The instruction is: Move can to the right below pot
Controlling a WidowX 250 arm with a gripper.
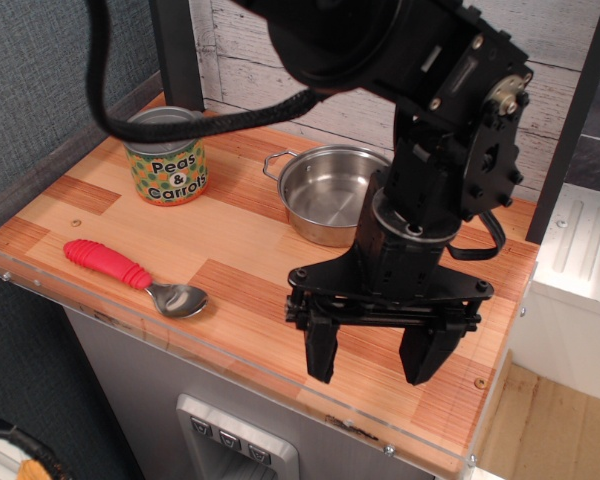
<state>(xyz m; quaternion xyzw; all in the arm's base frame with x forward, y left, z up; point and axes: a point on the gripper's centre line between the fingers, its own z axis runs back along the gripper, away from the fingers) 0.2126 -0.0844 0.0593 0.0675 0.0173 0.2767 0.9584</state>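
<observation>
The can (166,157), a short tin with a grey lid and a green-orange "Peas & Carrots" label, stands upright at the back left of the wooden tabletop. The shiny steel pot (330,196) with a loop handle sits at the back middle, partly hidden by my arm. My gripper (373,352) hangs open and empty over the front right of the table, in front of the pot and far from the can.
A spoon with a red handle (130,272) lies near the front left edge. The tabletop (250,280) has a clear plastic lip along its front. A dark post stands behind the can. A white unit (580,270) stands to the right.
</observation>
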